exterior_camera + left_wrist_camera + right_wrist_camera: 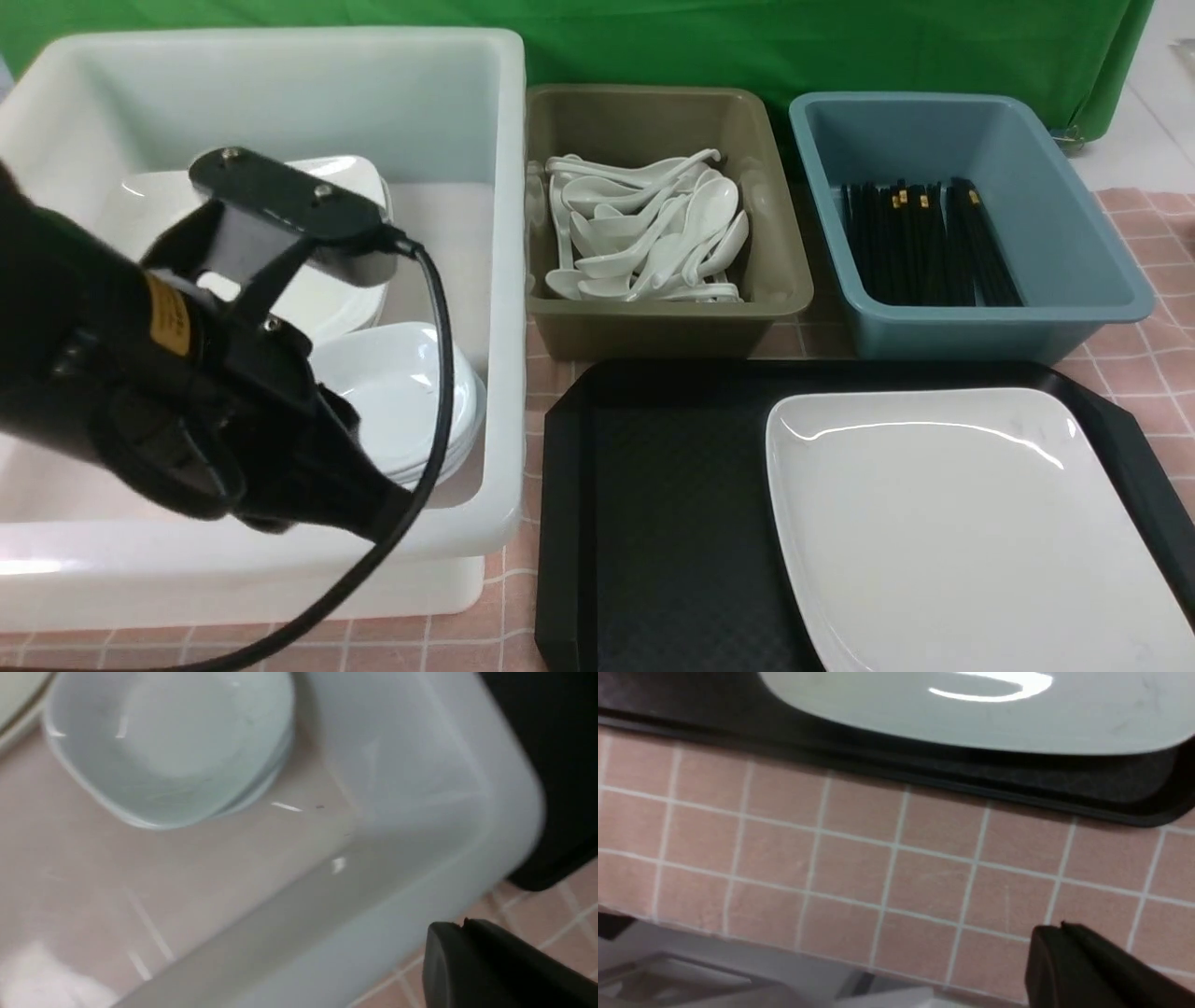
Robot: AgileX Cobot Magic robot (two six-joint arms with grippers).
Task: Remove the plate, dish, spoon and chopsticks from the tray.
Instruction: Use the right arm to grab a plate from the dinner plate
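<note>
The plate [962, 523] lies alone on the tray's [653, 523] 3 o'clock half. My left claw [460, 933], closed and empty, hangs over the white tub [504, 280] at 9 o'clock. My right claw [1059, 933], closed too, is over the worktop [878, 868] beside the tray. I'd open the right one, pinch the plate's rim and lift it level.

The big black tray [653, 523] lay flat at the front, with cut-off corners and a raised rim. Its left part showed a bumpy diamond floor. The large white plate [962, 523] lay flat on the tray's right part, right way up. It was shiny and square with round corners. White soup spoons [644, 233] lay in a messy heap in the olive tub [653, 331] behind the tray. Thin black chopsticks [924, 243] lay side by side in the blue tub [990, 327] next to it. Small white dishes [401, 392] sat stacked in the big white tub [504, 280] on the left.
</note>
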